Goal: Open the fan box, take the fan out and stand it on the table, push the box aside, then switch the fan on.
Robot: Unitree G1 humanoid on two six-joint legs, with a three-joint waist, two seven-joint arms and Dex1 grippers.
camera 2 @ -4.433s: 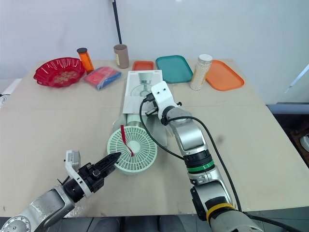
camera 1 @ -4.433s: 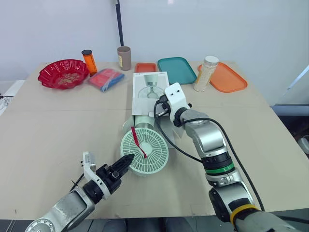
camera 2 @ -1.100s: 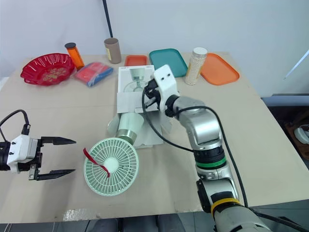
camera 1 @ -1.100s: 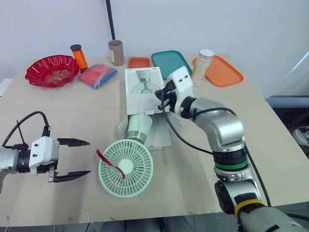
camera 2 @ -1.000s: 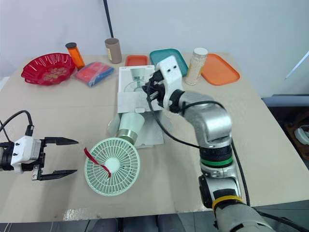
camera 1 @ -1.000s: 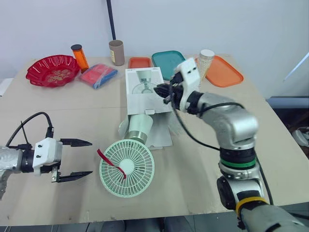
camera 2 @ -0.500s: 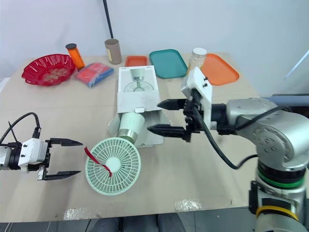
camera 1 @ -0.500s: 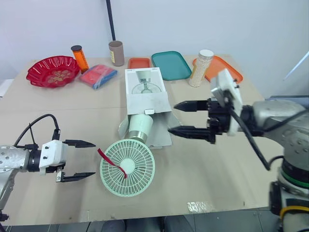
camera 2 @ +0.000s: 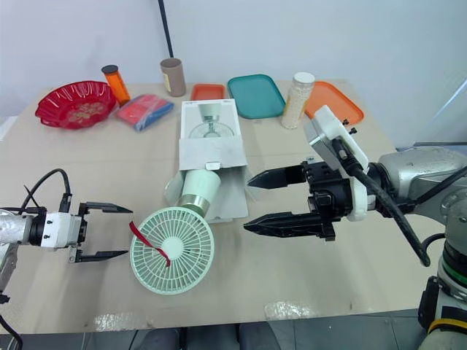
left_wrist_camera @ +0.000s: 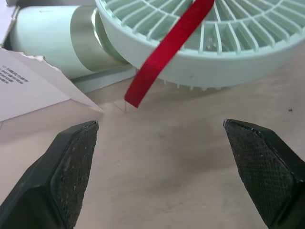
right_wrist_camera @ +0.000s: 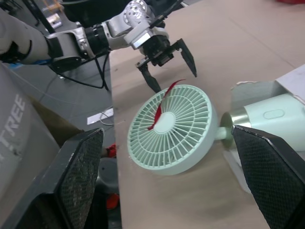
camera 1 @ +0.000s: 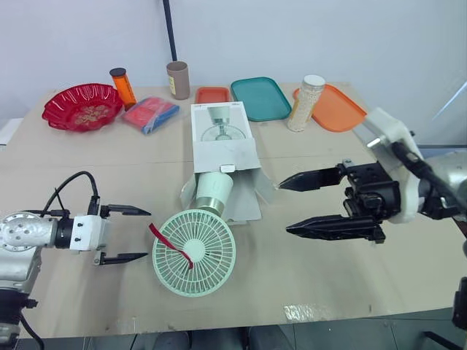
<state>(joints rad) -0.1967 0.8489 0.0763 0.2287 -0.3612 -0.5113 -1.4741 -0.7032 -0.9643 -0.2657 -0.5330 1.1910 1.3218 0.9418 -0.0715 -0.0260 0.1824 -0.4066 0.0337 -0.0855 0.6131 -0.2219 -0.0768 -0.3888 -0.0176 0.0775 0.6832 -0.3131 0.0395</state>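
Holds left gripper (camera 1: 146, 234) spread and empty just beside mint-green fan (camera 1: 201, 255), lying flat with base inside open fan box (camera 1: 222, 146); right gripper (camera 1: 284, 208) spread wide, empty.

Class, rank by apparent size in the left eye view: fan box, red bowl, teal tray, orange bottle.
fan box
red bowl
teal tray
orange bottle
The box lies nearer, so its lead is unsure.

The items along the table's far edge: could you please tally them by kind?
Trays (small red-orange tray, teal tray, large orange tray): 3
Upright containers (orange bottle, brown tube, clear grain jar): 3
Red scalloped bowl: 1
Blue-red packet: 1
Total: 8
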